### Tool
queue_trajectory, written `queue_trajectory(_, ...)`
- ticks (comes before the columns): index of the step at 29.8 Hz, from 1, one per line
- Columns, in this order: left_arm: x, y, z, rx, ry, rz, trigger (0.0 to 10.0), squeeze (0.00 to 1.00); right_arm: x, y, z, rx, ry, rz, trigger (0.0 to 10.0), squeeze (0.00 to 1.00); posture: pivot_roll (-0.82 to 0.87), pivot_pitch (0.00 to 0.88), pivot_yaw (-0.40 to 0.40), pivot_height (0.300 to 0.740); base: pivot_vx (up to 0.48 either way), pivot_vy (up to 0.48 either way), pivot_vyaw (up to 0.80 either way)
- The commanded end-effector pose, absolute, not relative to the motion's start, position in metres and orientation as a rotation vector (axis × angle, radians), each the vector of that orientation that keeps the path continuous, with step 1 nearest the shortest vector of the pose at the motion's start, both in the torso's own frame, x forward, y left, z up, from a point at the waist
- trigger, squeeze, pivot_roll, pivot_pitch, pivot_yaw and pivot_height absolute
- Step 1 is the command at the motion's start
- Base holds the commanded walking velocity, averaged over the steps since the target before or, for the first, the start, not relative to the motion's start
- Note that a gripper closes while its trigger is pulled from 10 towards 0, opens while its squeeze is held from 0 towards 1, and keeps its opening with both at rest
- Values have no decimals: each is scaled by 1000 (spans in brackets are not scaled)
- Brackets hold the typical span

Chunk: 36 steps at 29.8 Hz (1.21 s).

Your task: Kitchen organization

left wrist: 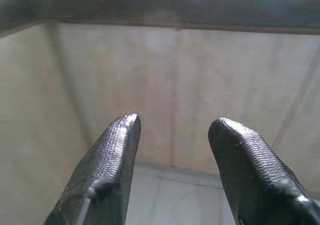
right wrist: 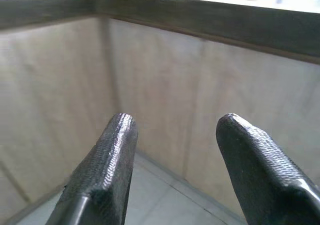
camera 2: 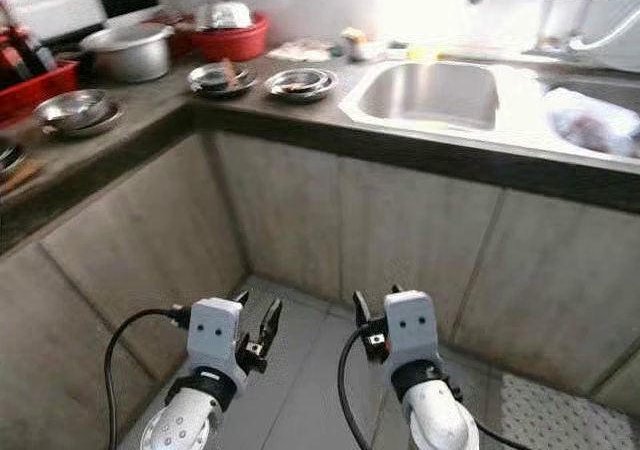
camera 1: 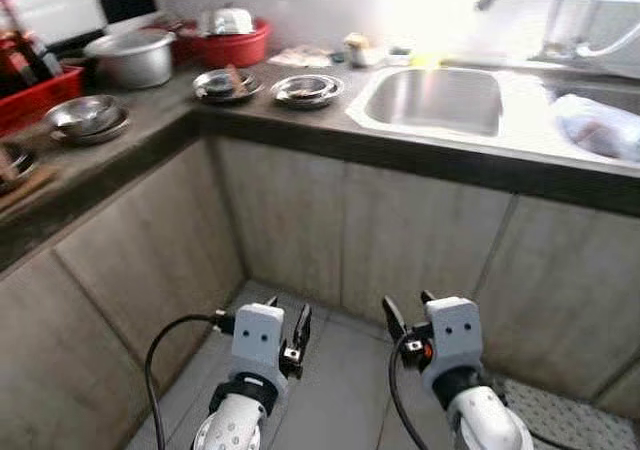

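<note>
both grippers, left gripper (left wrist: 172, 135) and right gripper (right wrist: 175, 135), hang low with fingers apart, empty; counter (camera 1: 300, 120) and sink (camera 1: 435, 100) above, ahead.

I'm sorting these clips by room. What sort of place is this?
A home kitchen, most likely: an L-shaped countertop holds a steel sink with a tap, and steel bowls, a cooking pot and a red basin stand on it.
</note>
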State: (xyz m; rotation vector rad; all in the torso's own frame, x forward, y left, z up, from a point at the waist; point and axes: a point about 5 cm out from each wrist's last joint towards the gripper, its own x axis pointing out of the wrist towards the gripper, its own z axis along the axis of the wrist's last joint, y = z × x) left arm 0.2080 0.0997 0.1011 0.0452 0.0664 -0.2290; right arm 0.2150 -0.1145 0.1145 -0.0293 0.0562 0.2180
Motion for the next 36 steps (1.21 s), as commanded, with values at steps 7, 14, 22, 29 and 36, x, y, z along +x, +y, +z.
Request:
queue_trajectory(7,207,97,97,53,78,-239,10000,0,216,-112,113,-32,53,235,10000,0,20,0,4,740,0,0,800)
queue_trajectory(14,207,96,95,56,80,-253,10000,0,220,-112,108,-22,83,223,10000,0,17,0,4,740,110,0,457)
queue_trajectory(22,208,95,95,54,80,-256,10000,0,218,-107,108,-7,81,251,10000,0,22,0,0,740,262,0,0)
queue_trajectory(29,208,94,96,57,77,-261,10000,0,218,-105,110,-28,68,283,10000,0,24,0,1,740,262,0,114)
queue_trajectory(36,209,94,96,59,77,-264,10000,0,219,-104,110,-31,72,284,10000,0,26,0,1,740,261,0,800)
